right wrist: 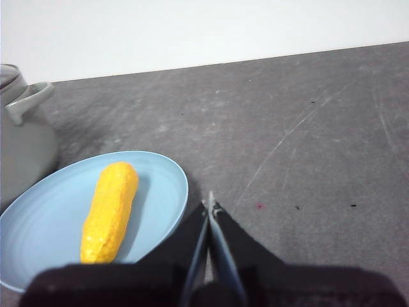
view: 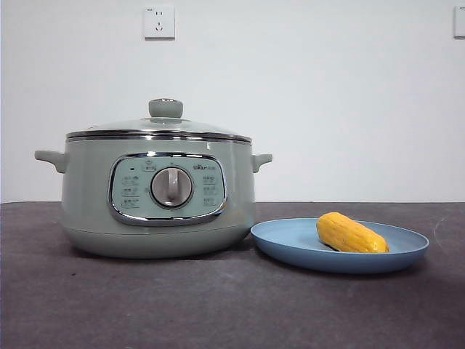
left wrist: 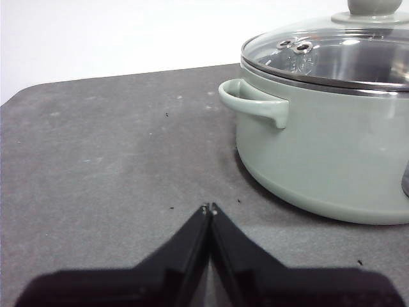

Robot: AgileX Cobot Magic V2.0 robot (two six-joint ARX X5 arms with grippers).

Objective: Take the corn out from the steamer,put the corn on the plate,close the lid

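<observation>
Corn [view: 351,233] lies on plate [view: 290,243]; lid [view: 160,128] seated on steamer [view: 87,196]. Left gripper [left wrist: 209,208] and right gripper [right wrist: 209,204] fingers together, holding nothing.

surface [view: 145,305]: dark grey, matte, small specks and faint pale scratches
wall [view: 327,87]: plain white, behind the surface
socket [view: 159,22]: white, on wall, high up
second white fitting [view: 459,20]: at wall edge, cut off

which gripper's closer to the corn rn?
Right. The right gripper sits shut just off the plate rim, with the corn lying on that plate. The left gripper is shut beside the steamer, corn not in its view.
</observation>
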